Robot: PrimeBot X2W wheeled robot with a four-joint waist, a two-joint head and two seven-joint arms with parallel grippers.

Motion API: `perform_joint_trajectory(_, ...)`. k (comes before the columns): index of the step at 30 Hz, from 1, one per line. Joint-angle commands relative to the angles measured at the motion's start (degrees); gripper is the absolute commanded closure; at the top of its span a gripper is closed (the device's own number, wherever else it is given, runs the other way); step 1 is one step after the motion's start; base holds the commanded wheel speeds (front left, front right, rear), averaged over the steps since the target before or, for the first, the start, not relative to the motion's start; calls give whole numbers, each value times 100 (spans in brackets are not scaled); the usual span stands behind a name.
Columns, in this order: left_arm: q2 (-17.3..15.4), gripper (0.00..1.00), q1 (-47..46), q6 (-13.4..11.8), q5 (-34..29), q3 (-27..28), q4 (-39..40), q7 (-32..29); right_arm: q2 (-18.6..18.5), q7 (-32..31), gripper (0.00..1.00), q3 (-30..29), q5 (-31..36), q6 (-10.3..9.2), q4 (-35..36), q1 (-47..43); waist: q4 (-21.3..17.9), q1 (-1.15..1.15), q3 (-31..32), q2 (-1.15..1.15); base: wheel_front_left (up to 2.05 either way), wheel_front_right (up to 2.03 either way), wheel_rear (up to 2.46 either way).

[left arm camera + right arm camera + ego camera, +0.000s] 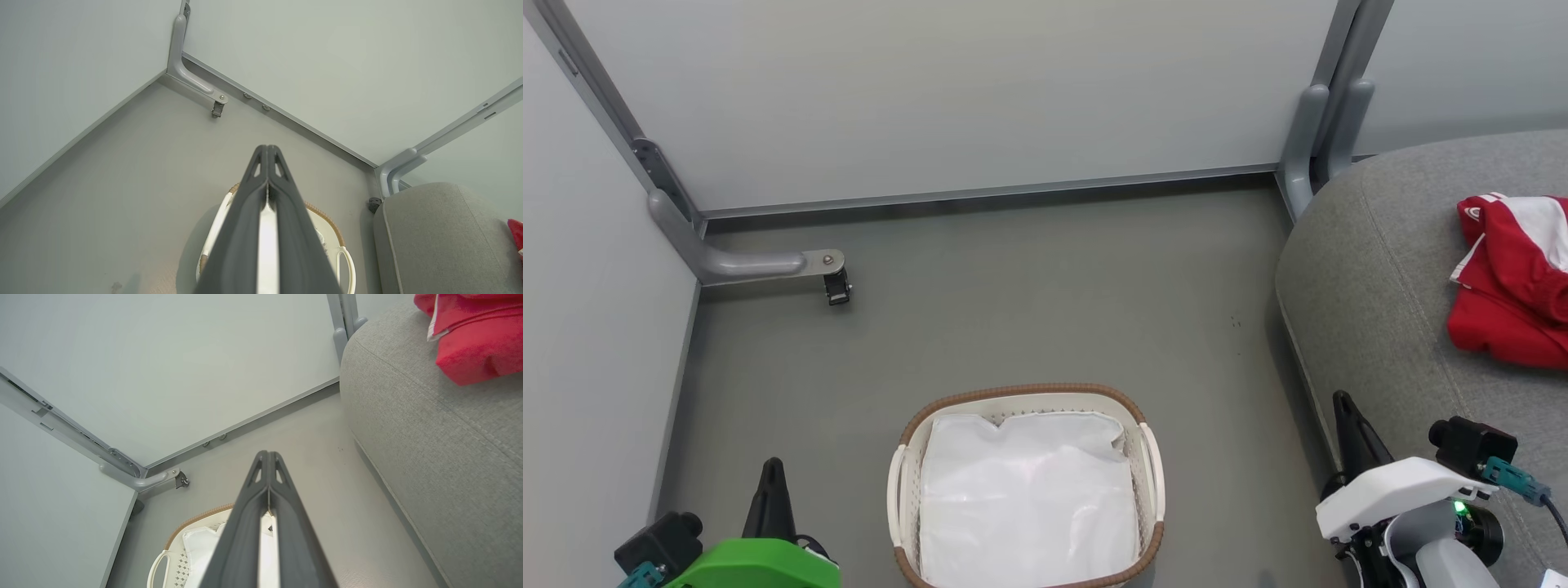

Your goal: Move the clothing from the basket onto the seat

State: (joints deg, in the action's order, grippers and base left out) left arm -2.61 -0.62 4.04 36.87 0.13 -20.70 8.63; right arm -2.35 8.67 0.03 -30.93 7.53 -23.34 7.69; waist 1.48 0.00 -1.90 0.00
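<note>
- The clothing (1515, 282) lies on top of the seat (1380, 310), well back from the seat's rounded edge that faces the open floor (1045, 310).
- It is a crumpled red heap with a white panel and white trim showing, not spread flat.
- The part I can see runs longer from the seat's far side towards its near side. The rest is cut off at the side of the head view, so its true long axis and which way it points cannot be told.
- The basket (1021, 392) stands upright on the floor, apart from the seat's edge and well clear of the back wall (947, 90), with one white handle to each side.
- Inside it there is a rumpled white liner (1029, 498), with no red in it.
- The left gripper (772, 467) hangs above the floor just left of the basket. In the left wrist view (267, 148) its two dark fingers are pressed together, holding nothing.
- The right gripper (1342, 402) sits by the seat's rounded edge, between basket and seat. In the right wrist view (267, 453) its fingers are likewise closed and empty, well apart from the clothing (474, 330).
- A grey bracket (768, 265) is fixed at the floor's far left corner.
</note>
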Motion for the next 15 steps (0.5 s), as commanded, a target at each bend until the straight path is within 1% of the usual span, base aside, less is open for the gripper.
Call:
perform_joint_trajectory(1,-16,100,-186,31,239,52,104,-42,-27,-49,100,-47,-250,-2,125,48,-2,0,3,0,0,0,0)
perform_joint_trajectory(15,-20,100,-273,99,1307,170,222,-339,-35,-345,100,-171,-1433,-2,296,5,-22,0,26,0,0,0,0)
